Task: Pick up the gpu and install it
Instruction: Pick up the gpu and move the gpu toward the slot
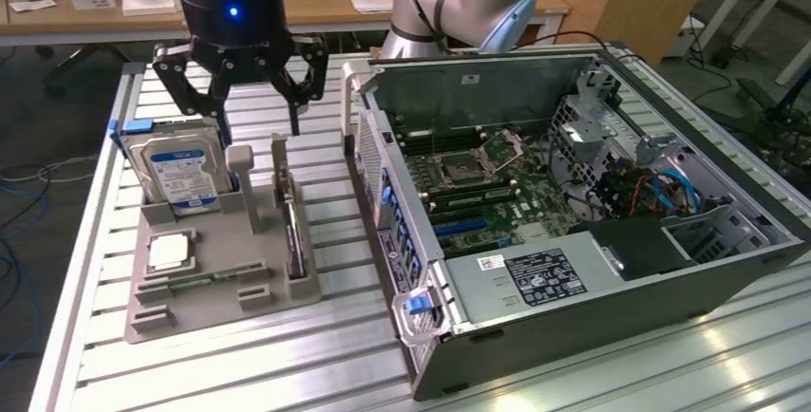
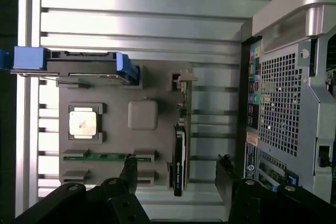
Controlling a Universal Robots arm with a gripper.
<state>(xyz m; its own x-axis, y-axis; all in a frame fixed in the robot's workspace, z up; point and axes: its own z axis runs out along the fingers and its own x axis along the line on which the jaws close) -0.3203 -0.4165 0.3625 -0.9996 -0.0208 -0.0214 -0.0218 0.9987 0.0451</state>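
Note:
The gpu [image 1: 294,241] is a thin dark card standing on edge in a slot along the grey holder [image 1: 209,303], on the side nearest the computer case. In the wrist view the gpu [image 2: 180,156] is a narrow black strip with its metal bracket at one end. My gripper [image 1: 257,129] hangs open above the holder's far end, well above the card and holding nothing. In the wrist view the gripper [image 2: 176,165] has its two black fingers [image 2: 129,167] standing on either side of the card's line.
A hard drive [image 1: 178,170] with a blue-white label stands in the holder on the exterior view's left. A square silver chip [image 1: 169,252] and a green memory stick [image 1: 203,279] lie beside it. The open computer case [image 1: 633,279] with its motherboard [image 1: 476,179] sits to the right on the slatted aluminium table [image 1: 330,365].

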